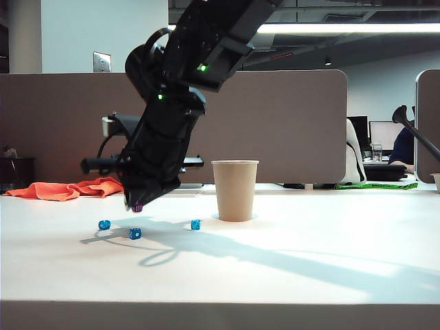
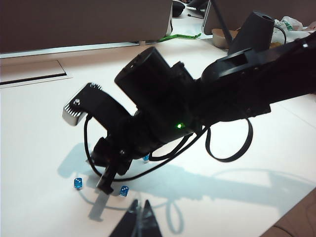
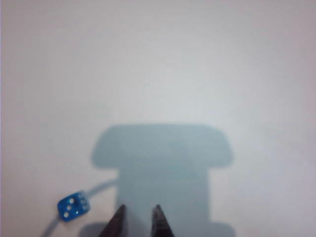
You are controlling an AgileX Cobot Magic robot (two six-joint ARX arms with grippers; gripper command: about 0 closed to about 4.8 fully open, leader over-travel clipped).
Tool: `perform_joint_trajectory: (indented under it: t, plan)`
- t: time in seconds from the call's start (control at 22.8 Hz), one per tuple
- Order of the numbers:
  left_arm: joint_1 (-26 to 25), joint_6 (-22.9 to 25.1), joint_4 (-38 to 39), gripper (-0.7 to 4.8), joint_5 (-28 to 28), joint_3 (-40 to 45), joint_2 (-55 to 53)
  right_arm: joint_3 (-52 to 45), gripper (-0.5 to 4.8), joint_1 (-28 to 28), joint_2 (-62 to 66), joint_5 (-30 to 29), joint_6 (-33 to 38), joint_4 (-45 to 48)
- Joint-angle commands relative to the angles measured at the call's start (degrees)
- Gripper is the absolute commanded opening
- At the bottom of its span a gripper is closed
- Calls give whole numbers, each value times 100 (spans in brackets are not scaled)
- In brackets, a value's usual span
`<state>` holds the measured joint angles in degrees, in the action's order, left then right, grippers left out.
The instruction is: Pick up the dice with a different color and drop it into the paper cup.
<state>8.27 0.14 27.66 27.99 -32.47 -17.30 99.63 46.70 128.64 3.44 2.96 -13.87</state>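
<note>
The dice with a different color (image 1: 137,206), a tiny dark purple cube, sits pinched at the tips of my right gripper (image 1: 136,203), a little above the white table (image 1: 309,275). That arm reaches across to the left side and points down. In the right wrist view the right gripper (image 3: 138,215) shows a narrow gap between its tips, and the purple die is hidden there. The tan paper cup (image 1: 234,190) stands upright to the right of this gripper. My left gripper (image 2: 140,206) hovers over the table, shut and holding nothing.
Three blue dice (image 1: 104,225) (image 1: 135,234) (image 1: 196,225) lie on the table below and beside the right gripper. One blue die (image 3: 73,206) lies close to the right fingertips. An orange cloth (image 1: 69,188) lies at the back left. A partition wall (image 1: 289,124) stands behind the table.
</note>
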Motion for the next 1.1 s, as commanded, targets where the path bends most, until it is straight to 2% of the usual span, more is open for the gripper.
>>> perform_joint_trajectory:
  t: [0.04, 1.1]
  plan:
    - [4, -20, -74, -6, 37, -31, 2, 31, 40, -85, -179, 70, -2, 190]
    - [4, -17, -101, -6, 28, -31, 2, 31, 40, -850, -1134, 114, -24, 76]
